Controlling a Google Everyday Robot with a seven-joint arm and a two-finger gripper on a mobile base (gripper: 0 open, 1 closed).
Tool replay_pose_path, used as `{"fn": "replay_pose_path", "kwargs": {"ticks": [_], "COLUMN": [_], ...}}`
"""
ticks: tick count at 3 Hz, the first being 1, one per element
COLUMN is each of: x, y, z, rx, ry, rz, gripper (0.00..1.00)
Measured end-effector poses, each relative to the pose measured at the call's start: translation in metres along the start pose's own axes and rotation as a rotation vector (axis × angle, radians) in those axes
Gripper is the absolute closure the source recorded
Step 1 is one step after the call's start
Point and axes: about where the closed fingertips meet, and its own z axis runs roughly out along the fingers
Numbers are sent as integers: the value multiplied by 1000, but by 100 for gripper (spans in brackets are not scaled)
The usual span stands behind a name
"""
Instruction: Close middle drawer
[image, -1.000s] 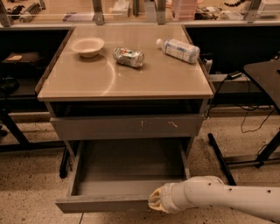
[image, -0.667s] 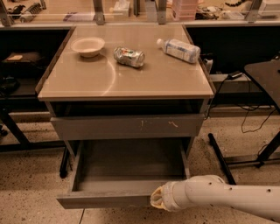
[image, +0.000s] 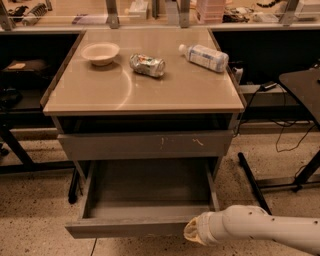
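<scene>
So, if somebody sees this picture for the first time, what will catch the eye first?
First the middle drawer, pulled far out low on the cabinet, its grey inside bare. Next the white arm coming in from the lower right, with its hand at the right end of the drawer's front. On the tabletop lie a bowl, a crushed can and a plastic bottle on its side.
</scene>
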Motion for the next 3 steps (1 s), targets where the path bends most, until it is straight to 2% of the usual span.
{"fn": "replay_pose_path", "kwargs": {"ticks": [3], "x": [0], "y": [0], "z": [0], "rx": [0], "ry": [0], "rz": [0], "gripper": [12]}}
